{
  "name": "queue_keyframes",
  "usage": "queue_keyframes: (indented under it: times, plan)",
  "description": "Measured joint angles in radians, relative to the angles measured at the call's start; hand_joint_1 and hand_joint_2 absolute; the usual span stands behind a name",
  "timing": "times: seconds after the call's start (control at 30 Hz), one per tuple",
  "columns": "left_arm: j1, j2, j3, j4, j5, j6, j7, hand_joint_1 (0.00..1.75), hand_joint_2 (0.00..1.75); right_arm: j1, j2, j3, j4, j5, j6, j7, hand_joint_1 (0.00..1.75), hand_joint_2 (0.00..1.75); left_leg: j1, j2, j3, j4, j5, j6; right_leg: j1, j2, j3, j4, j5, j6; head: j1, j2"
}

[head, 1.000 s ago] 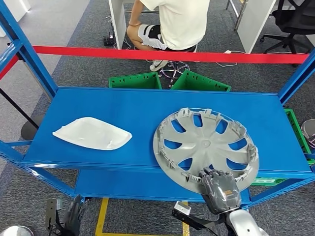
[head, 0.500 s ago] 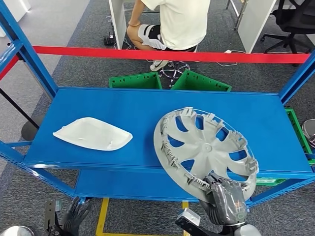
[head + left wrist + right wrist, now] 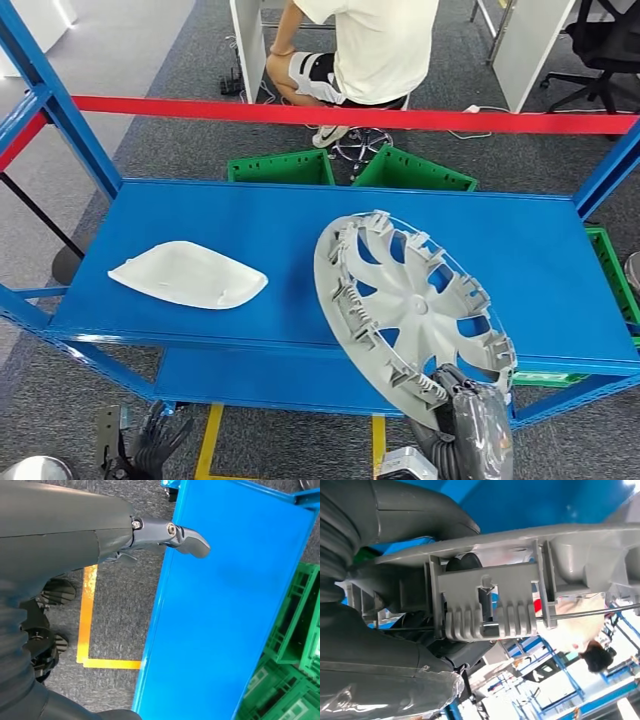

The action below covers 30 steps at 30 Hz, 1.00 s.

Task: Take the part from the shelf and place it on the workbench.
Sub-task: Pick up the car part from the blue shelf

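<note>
A grey wheel cover (image 3: 413, 308) is tilted up off the blue shelf (image 3: 249, 225), its inner ribbed side facing me. My right hand (image 3: 462, 425) grips its near rim below the shelf's front edge. In the right wrist view the cover's rim and clips (image 3: 490, 600) run between the thumb and fingers. A white curved part (image 3: 189, 273) lies flat on the left of the shelf. My left hand (image 3: 155, 440) hangs low at the lower left, holding nothing, its fingers (image 3: 181, 535) apart beside the lower shelf (image 3: 226, 605).
A red bar (image 3: 340, 115) spans the shelf frame above. Green crates (image 3: 355, 168) stand behind the shelf, with more (image 3: 298, 645) under it. A seated person (image 3: 362, 50) is beyond them. A yellow floor line (image 3: 207, 440) runs below the shelf.
My right hand has drawn the wheel cover toward me and tipped it from flat to steeply tilted. The white part stays put. The camera has shifted slightly.
</note>
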Motion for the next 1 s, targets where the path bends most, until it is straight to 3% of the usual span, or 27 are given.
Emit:
queue_keyframes:
  times: [0.1,0.13,0.2,0.27,0.3,0.33,0.37,0.47,0.5,0.6,0.63,0.67,0.7,0.77,0.8,0.83,0.87,0.93,1.0]
  plan:
    - [0.003,-0.006,0.0,0.0,-0.023,0.009,0.003,0.0,1.75,0.016,0.004,0.0,-0.02,0.051,-0.039,-0.011,1.75,1.75,0.001,-0.002,-0.002,0.003,0.001,-0.018,0.003,0.004,-0.007,0.002,-0.001,-0.028,-0.005,0.0]
    - [0.003,-0.008,0.0,0.0,-0.032,0.012,0.005,0.0,1.75,0.022,0.005,0.0,-0.026,0.078,-0.051,-0.011,1.75,1.75,0.002,0.001,-0.007,0.012,-0.011,-0.022,0.003,0.003,-0.012,0.002,0.003,-0.036,-0.007,0.0]
    - [0.002,-0.014,-0.001,0.0,-0.047,0.015,0.01,0.0,1.75,0.03,0.006,0.0,-0.039,0.133,-0.077,-0.01,1.75,1.75,0.002,0.006,-0.038,0.087,-0.076,-0.026,0.004,-0.001,-0.023,-0.001,0.012,-0.053,-0.011,0.0]
    - [0.001,-0.017,-0.002,0.0,-0.058,0.017,0.017,0.0,1.75,0.038,0.006,-0.003,-0.05,0.181,-0.098,-0.007,1.75,1.75,0.001,0.007,-0.087,0.217,-0.155,-0.027,0.008,-0.003,-0.039,0.0,0.023,-0.061,-0.014,0.0]
    - [0.0,-0.018,-0.003,0.0,-0.063,0.018,0.021,0.0,1.75,0.043,0.006,-0.004,-0.056,0.205,-0.102,-0.006,1.75,1.75,0.0,0.007,-0.1,0.265,-0.175,-0.025,0.011,-0.003,-0.048,0.0,0.029,-0.063,-0.014,0.0]
    - [0.0,-0.02,-0.003,0.0,-0.067,0.019,0.024,0.0,1.75,0.048,0.006,-0.005,-0.062,0.229,-0.104,-0.004,1.75,1.75,0.0,0.007,-0.098,0.281,-0.176,-0.023,0.013,-0.003,-0.056,0.0,0.035,-0.063,-0.015,0.0]
    - [-0.001,-0.021,-0.004,0.0,-0.072,0.019,0.026,0.0,1.75,0.052,0.006,-0.004,-0.069,0.252,-0.104,-0.002,1.75,1.75,-0.002,0.007,-0.076,0.258,-0.159,-0.018,0.015,-0.003,-0.063,0.0,0.041,-0.063,-0.015,0.0]
    - [-0.007,-0.027,-0.005,0.0,-0.082,0.02,0.033,0.0,1.75,0.061,0.007,-0.002,-0.09,0.308,-0.104,0.005,1.75,1.75,-0.011,0.007,0.051,0.065,-0.094,-0.004,0.019,-0.003,-0.079,0.001,0.061,-0.054,-0.015,0.0]
    - [-0.01,-0.029,-0.007,0.0,-0.087,0.02,0.036,0.0,1.75,0.064,0.007,-0.003,-0.098,0.336,-0.105,0.009,1.75,1.75,-0.014,0.007,0.076,0.021,-0.085,-0.002,0.02,-0.003,-0.081,0.0,0.068,-0.049,-0.015,0.0]
    - [-0.014,-0.038,-0.014,0.0,-0.102,0.021,0.049,0.0,1.75,0.073,0.007,-0.002,-0.13,0.436,-0.105,0.03,1.75,1.75,-0.019,0.007,0.073,-0.004,-0.069,0.01,0.017,-0.005,-0.085,-0.01,0.092,-0.03,-0.015,0.0]
    - [-0.015,-0.041,-0.017,0.0,-0.105,0.022,0.053,0.0,1.75,0.075,0.006,0.0,-0.14,0.461,-0.105,0.04,1.75,1.75,-0.019,0.009,0.067,-0.006,-0.061,0.017,0.016,-0.005,-0.09,-0.008,0.086,-0.024,-0.015,0.0]
    - [-0.016,-0.043,-0.02,-0.001,-0.108,0.024,0.056,0.0,1.75,0.076,0.006,0.001,-0.15,0.479,-0.106,0.049,1.75,1.75,-0.018,0.011,0.06,-0.009,-0.051,0.025,0.015,-0.005,-0.098,0.008,0.063,-0.018,-0.013,0.0]
    - [-0.018,-0.046,-0.023,-0.001,-0.11,0.026,0.059,0.0,1.75,0.077,0.005,0.001,-0.159,0.491,-0.107,0.052,1.75,1.75,-0.016,0.013,0.051,-0.01,-0.04,0.031,0.014,-0.005,-0.111,0.046,0.023,-0.014,-0.01,0.0]
    - [-0.017,-0.054,-0.028,-0.003,-0.114,0.03,0.064,0.0,1.75,0.085,0.004,-0.006,-0.174,0.501,-0.108,0.035,1.75,1.75,-0.017,0.015,0.029,-0.009,-0.021,0.037,0.014,-0.006,-0.142,0.173,-0.075,-0.007,-0.004,0.0]
    - [-0.015,-0.06,-0.029,-0.006,-0.116,0.033,0.068,0.0,1.75,0.091,0.005,-0.016,-0.179,0.501,-0.108,0.015,1.75,1.75,-0.018,0.016,0.015,-0.009,-0.011,0.038,0.015,-0.006,-0.151,0.232,-0.103,-0.005,-0.003,0.0]
    - [-0.013,-0.066,-0.031,-0.009,-0.117,0.036,0.073,0.0,1.75,0.098,0.005,-0.029,-0.184,0.502,-0.107,-0.008,1.75,1.75,-0.019,0.017,0.002,-0.008,-0.001,0.037,0.015,-0.006,-0.147,0.264,-0.11,-0.004,-0.002,0.0]
    - [-0.012,-0.072,-0.032,-0.013,-0.118,0.038,0.079,0.0,1.75,0.105,0.007,-0.044,-0.189,0.502,-0.107,-0.031,1.75,1.75,-0.02,0.017,-0.01,-0.007,0.008,0.036,0.015,-0.006,-0.125,0.26,-0.097,-0.005,-0.002,0.0]
    - [-0.011,-0.083,-0.035,-0.023,-0.121,0.04,0.087,0.0,1.75,0.117,0.009,-0.073,-0.201,0.503,-0.107,-0.068,1.75,1.75,-0.02,0.017,-0.03,-0.006,0.025,0.032,0.015,-0.006,-0.029,0.148,-0.056,-0.009,-0.002,0.0]
    - [-0.01,-0.092,-0.037,-0.033,-0.123,0.042,0.092,0.0,1.75,0.129,0.013,-0.096,-0.212,0.504,-0.107,-0.091,1.75,1.75,-0.022,0.017,-0.041,-0.004,0.04,0.023,0.018,-0.005,0.071,0.007,-0.055,-0.014,-0.003,0.0]
